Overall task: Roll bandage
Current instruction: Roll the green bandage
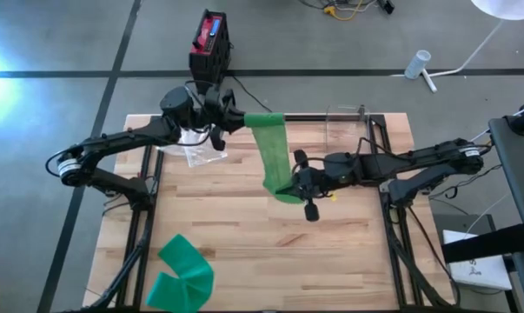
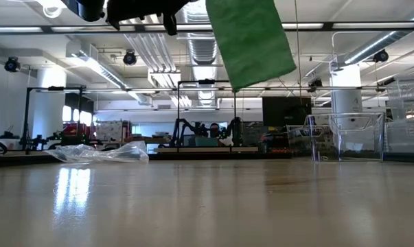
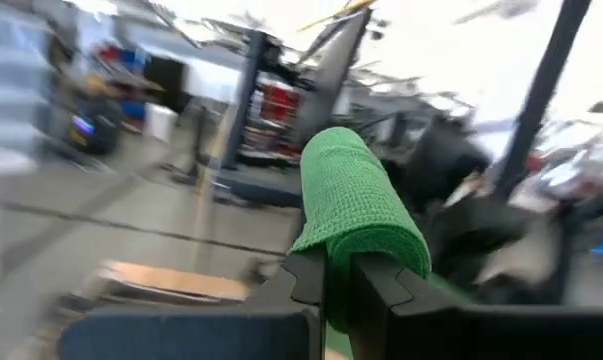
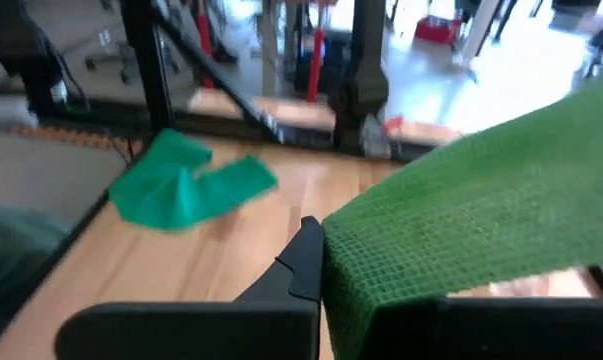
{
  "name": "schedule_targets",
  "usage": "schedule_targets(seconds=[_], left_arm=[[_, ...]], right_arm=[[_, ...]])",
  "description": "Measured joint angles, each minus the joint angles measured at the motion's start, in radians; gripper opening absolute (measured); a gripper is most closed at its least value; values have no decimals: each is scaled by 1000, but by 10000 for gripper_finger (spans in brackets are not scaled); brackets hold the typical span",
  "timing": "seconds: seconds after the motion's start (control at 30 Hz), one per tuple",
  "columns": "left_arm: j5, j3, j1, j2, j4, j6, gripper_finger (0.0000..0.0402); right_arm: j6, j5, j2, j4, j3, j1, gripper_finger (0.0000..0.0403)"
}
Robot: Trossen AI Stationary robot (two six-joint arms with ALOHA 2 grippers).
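bandage stretched between grippers
left gripper and right gripper each pinch an end of the bandage, holding it taut off the bench for rolling.

No legible text, label, brand, number or sign anywhere: none on the green bandage, the wooden table, or the red and black box on the floor

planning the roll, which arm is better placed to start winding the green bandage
Probably the left: the right gripper is shut on the green bandage's bunched lower end, while the left gripper pinches the rolled-up top.
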Motion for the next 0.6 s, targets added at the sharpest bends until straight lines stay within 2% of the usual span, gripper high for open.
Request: schedule_targets(seconds=[0.13,0.27,0.37,0.6], left_arm=[[-32,-35,-16,18,-25,207,7],[-94,-72,-28,58,-24,256,5],[-103,-107,-46,91,-19,286,4],[-134,-184,-102,113,-5,308,3]], right_arm=[[6,-22,5,28,0,1,0],[17,-26,5,85,0,1,0],[23,-26,1,145,0,-14,0],[102,-20,-47,183,0,-113,0]])
